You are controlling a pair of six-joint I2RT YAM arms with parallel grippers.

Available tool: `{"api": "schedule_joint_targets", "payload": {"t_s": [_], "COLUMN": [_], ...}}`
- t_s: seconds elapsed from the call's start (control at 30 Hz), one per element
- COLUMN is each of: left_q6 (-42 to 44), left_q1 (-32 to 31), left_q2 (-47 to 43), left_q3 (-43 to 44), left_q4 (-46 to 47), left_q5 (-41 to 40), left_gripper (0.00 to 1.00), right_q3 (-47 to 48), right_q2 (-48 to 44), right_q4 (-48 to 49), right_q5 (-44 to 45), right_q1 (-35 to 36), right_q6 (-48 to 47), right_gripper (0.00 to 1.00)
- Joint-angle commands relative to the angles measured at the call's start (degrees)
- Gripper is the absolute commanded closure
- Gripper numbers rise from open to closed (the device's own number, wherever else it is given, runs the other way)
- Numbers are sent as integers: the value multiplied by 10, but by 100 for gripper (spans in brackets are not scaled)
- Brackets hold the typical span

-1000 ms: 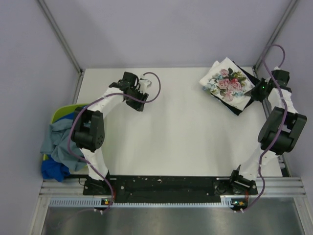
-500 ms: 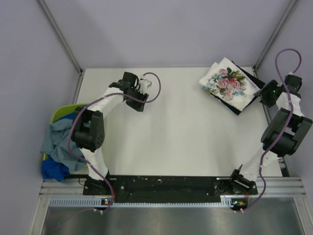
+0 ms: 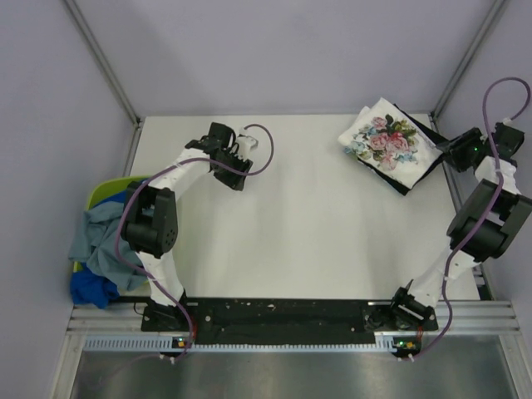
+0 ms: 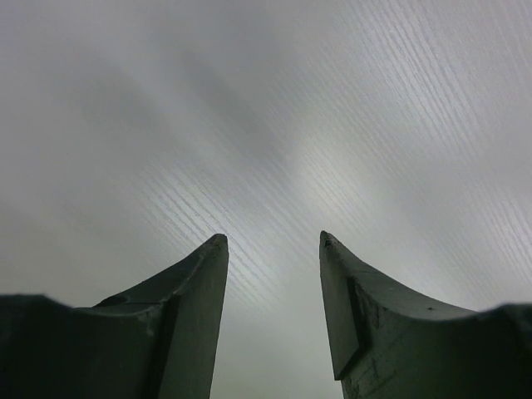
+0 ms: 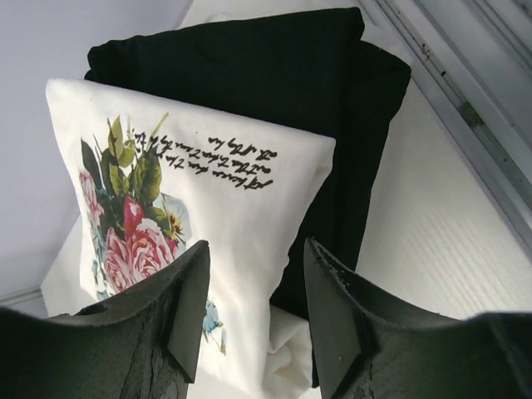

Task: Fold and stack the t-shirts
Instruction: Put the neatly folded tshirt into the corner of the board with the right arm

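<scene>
At the far right corner of the counter lies the folded white floral t-shirt, turned at an angle to the edges. Its pink roses and green leaves face up, with a few lines of dark handwritten script printed beside them. It rests on top of a folded black t-shirt, which shows past it along the sides nearest the right edge and the far corner, so the two form a small stack. The right gripper hangs just beside this stack at the right edge of the counter and points toward it. Its two dark fingers are spread apart with nothing between them, and they touch neither shirt as far as the wrist view shows. A metal rail runs along the right edge behind the stack. The left gripper is over the far left part of the counter, well apart from the stack. Its fingers are likewise parted and empty, with only bare ribbed white surface beyond their tips. Off the left edge, toward the near left corner, stands a lime-green basket. A crumpled grey-blue shirt spills over its rim, and a bright blue shirt is bunched just below that on the near side. Both are unfolded, and the left arm partly hides them.
</scene>
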Motion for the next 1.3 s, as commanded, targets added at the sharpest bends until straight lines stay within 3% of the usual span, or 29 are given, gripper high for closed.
{"api": "schedule_joint_targets", "payload": {"t_s": [0.0, 0.2, 0.37, 0.57, 0.7, 1.0, 1.27], "left_q6": [5, 1, 0, 2, 6, 8, 10], "left_q1": [1, 1, -1, -2, -2, -2, -3], "left_q2": [1, 2, 4, 3, 4, 8, 13], "left_q3": [19, 25, 27, 28, 27, 35, 36], "left_q4": [-1, -6, -6, -8, -9, -13, -18], "left_q5": [12, 19, 23, 19, 14, 12, 6], "left_gripper": [47, 47, 47, 47, 47, 47, 47], "right_q3": [23, 7, 22, 59, 78, -30, -13], "right_q2": [25, 25, 50, 96, 97, -1, 24], "right_q4": [33, 14, 23, 31, 31, 243, 281], "right_q5": [-22, 46, 18, -3, 4, 90, 70], "right_q1": [11, 12, 13, 11, 11, 10, 11], "right_q6": [53, 64, 74, 90, 71, -85, -145], "right_gripper": [52, 52, 52, 73, 100, 100, 100]}}
